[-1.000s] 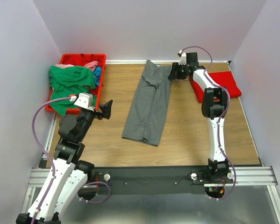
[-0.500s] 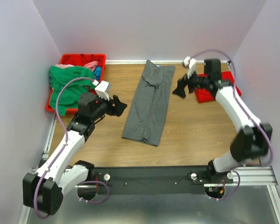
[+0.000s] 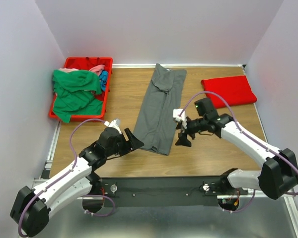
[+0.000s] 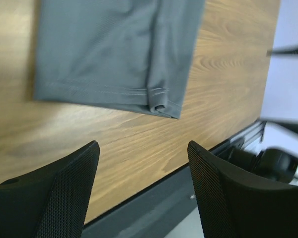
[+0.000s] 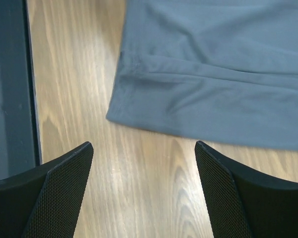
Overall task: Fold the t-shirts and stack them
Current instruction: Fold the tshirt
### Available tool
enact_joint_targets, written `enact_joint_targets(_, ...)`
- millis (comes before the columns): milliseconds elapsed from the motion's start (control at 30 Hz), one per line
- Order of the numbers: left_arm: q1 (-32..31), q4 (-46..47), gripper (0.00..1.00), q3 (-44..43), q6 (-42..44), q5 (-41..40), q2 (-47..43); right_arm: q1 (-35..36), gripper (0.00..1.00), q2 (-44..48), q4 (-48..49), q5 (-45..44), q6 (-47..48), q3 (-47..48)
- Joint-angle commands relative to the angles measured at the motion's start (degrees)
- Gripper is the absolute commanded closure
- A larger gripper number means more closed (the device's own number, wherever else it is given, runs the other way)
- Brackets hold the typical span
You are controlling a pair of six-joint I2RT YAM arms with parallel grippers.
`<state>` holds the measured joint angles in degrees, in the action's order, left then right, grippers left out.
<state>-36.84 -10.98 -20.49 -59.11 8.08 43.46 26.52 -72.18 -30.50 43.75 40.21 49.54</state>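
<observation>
Beside grey t-shirt hem: left pincer wide, right pincer wide, both empty.

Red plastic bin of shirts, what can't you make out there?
- Top view: the green cloth t-shirt hides the floor and part of the left rim of the red plastic bin.
- Pink cloth and blue cloth show only as slivers beside it; their count is unclear.
- Both wrist views: bin outside the frame.

I found no writing, label, brand, number or sign that I could read in any of the three views.
</observation>
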Motion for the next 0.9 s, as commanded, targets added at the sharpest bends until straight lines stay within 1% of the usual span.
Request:
enact_joint_targets(0,-1.3,-0.5,0.21,-0.2,-15.8,-7.5,0.7,6.8,0.12,-1.3,1.8,-13.0,4.3,-3.1)
enact_joint_targets(33,-1.3,-1.6,0.21,-0.7,-17.4,-7.5,2.2,8.1,0.12,-1.7,2.5,-16.0,4.5,-3.5)
enact_joint_targets(67,-1.3,-2.5,0.21,-0.9,-20.0,-10.7,3.0,10.7,0.14,-3.0,4.2,-17.5,4.4,-3.8)
enact_joint_targets(267,-1.4,-1.6,0.22,1.0,-27.5,-11.9,7.8,19.9,0.22,-9.1,10.2,-26.0,2.0,-3.3)
enact_joint_targets(333,-1.4,-1.7,0.25,1.3,-29.7,-12.6,9.5,22.6,0.23,-12.2,11.0,-27.9,1.0,-2.3)
enact_joint_targets(433,-1.4,-2.4,0.25,0.9,-31.6,-13.6,11.9,25.1,0.23,-15.0,12.0,-29.9,0.5,-1.6)
enact_joint_targets(533,-1.4,-0.7,0.26,0.8,-33.0,-13.8,14.2,25.6,0.23,-15.9,13.0,-29.9,-0.1,-1.9)
enact_joint_targets(700,-1.3,-2.5,0.31,-1.1,-33.9,-15.7,20.5,25.9,0.23,-17.2,14.6,-29.7,-1.4,-2.5)
enact_joint_targets(867,-1.1,-1.2,0.36,-1.4,-35.5,-17.8,23.4,26.0,0.26,-18.3,14.7,-29.4,-2.1,-1.3)
